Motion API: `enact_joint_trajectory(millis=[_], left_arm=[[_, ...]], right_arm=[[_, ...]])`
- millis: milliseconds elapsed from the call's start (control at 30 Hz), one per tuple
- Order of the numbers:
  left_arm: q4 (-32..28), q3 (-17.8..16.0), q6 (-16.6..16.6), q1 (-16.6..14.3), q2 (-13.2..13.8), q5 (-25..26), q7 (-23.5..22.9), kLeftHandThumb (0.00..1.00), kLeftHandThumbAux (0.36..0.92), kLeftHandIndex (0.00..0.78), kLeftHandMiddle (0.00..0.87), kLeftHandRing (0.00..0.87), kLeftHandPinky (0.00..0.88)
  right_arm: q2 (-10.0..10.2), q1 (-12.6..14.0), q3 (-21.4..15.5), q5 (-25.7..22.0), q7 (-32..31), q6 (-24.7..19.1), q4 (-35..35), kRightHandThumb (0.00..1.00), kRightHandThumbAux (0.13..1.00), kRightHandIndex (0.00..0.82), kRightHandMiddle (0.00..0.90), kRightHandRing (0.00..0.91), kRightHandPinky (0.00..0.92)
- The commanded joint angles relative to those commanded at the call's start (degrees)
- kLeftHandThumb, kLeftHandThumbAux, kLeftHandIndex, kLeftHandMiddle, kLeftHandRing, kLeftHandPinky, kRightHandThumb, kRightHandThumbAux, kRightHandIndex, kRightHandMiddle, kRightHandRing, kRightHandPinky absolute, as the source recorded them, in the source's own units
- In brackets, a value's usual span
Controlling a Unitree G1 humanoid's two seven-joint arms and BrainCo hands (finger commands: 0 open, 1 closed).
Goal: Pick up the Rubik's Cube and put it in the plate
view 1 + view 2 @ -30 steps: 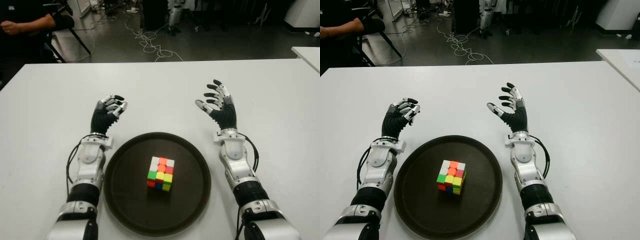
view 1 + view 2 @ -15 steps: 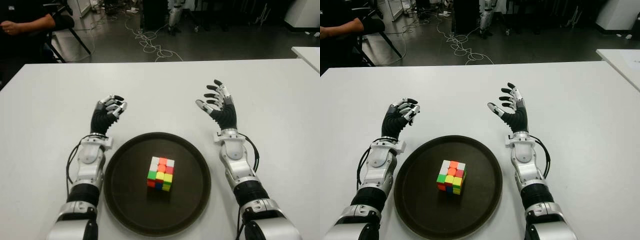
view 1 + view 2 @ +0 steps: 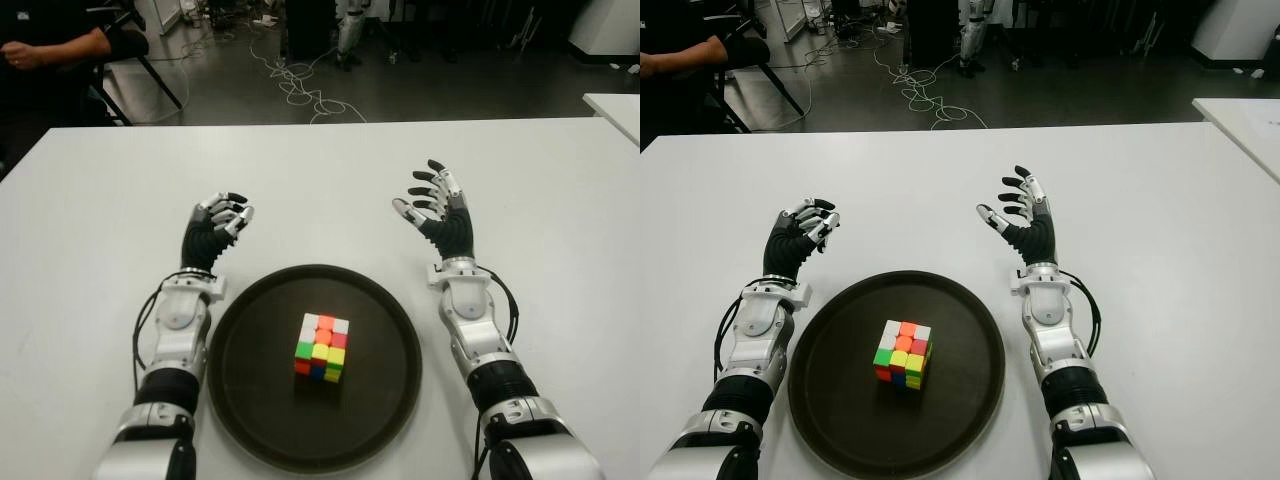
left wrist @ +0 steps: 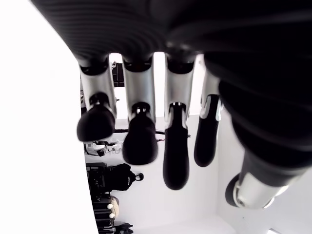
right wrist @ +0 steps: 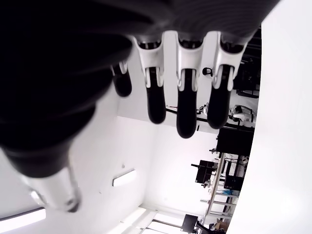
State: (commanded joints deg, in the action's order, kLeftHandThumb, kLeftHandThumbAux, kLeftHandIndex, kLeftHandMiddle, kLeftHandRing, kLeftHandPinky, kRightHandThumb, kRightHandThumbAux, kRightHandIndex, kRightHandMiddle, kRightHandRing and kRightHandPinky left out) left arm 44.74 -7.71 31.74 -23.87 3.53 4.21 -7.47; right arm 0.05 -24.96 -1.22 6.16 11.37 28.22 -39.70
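Readable text: none in any view.
Rubik's Cube (image 3: 321, 347): plain coloured stickers, no lettering or logo.
Plate (image 3: 250, 400): plain dark surface, no mark.
Table (image 3: 100, 220): bare white, no label.
Left hand (image 3: 213, 228): no legible brand or number.
Right hand (image 3: 437, 205): no legible brand or number.
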Motion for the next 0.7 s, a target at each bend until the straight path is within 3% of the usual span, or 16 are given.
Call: enact_joint_trajectory(millis=[700], left_arm=[[-0.2,-0.2,-0.4,0.0,-0.1,0.2,0.0,0.845,0.660,0.419,0.582,0.747,0.784]], right_arm=[[-0.2,-0.3,0.0,0.0,0.0,1.0,-0.6,0.149,0.717,0.156,0.250,0.301,0.349]])
